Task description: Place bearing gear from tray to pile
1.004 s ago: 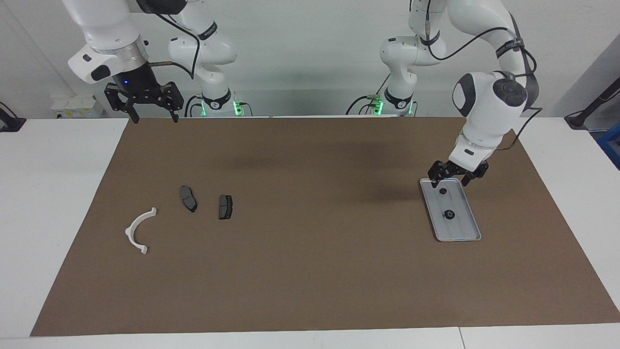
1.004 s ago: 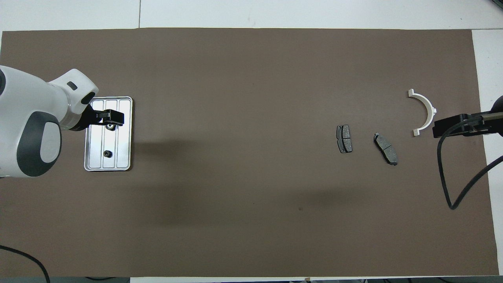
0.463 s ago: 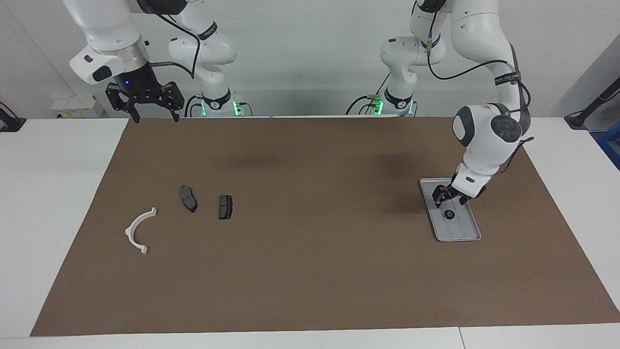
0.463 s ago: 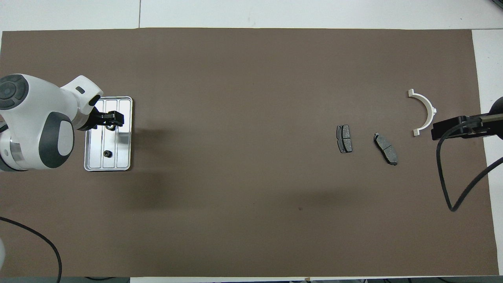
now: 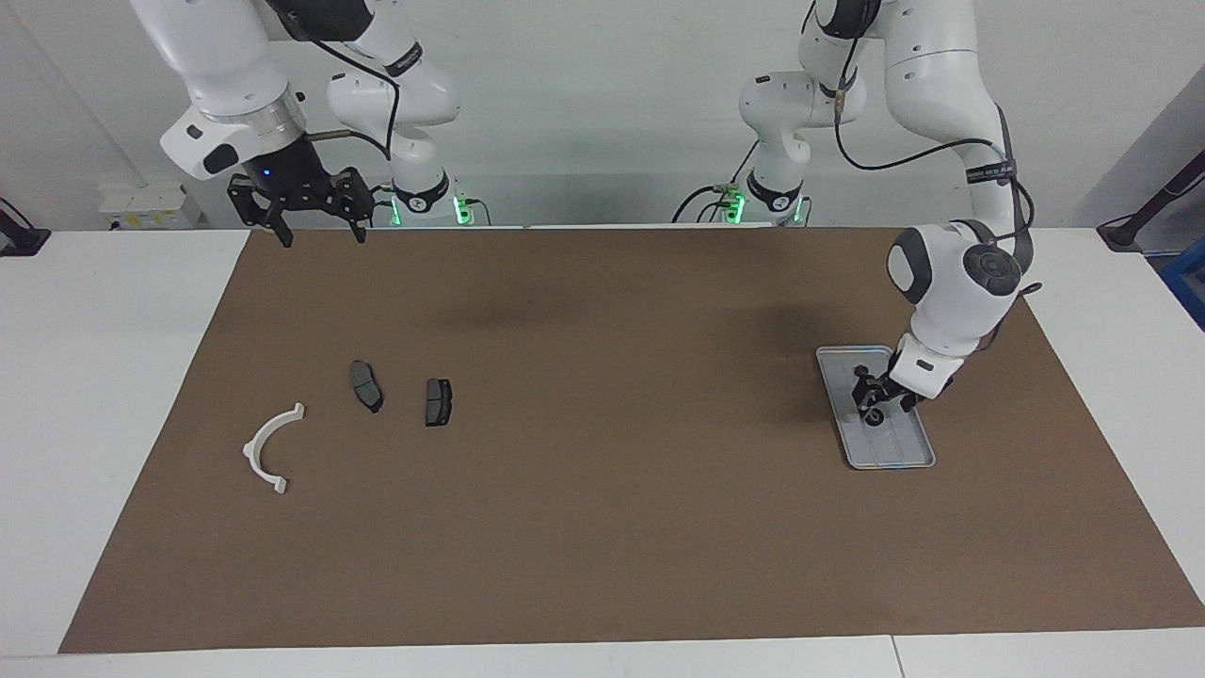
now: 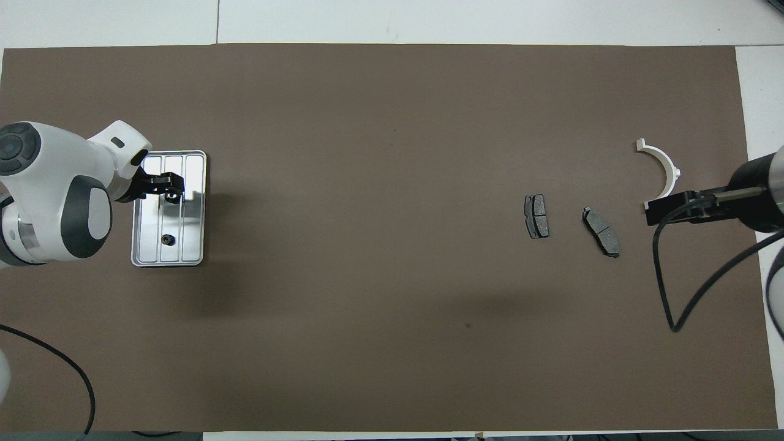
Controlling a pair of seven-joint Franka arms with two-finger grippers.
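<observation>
Metal bearing gear in tray: small, hard, slick; grab across rim. Left gripper fingers: mostly open, closing. Right gripper fingers spread, moves in over mat.

A white desk carries a large brown rectangular mat. On the mat lie a ridged silver-grey metal tray toward the left arm's end, and a white half-ring bracket beside two dark grey brake pads toward the right arm's end.
</observation>
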